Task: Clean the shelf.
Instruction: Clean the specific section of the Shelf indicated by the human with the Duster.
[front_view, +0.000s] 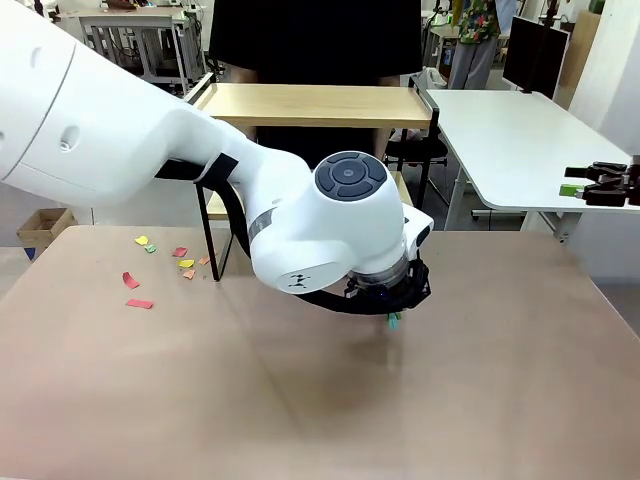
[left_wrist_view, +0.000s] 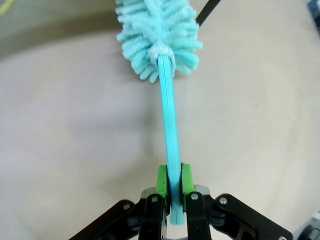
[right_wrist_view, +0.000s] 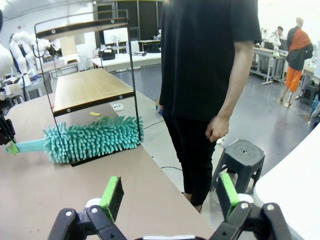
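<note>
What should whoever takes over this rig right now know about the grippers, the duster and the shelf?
Left gripper: shut on the handle of the teal duster.
Right gripper: open, holding nothing, off to the right.
Shelf: stands at the table's far edge; the duster head is low by its legs, below the lower board.
Done: the upper board looks bare; coloured paper scraps lie on the table left of the shelf.
Left: a yellow scrap lies by the lower board; probably sweep there next.

Front cam faced the person (front_view: 315, 40) at 12 o'clock across the table (front_view: 300, 400). Both wrist cams shared the duster (left_wrist_view: 160, 35), left one way closer.
</note>
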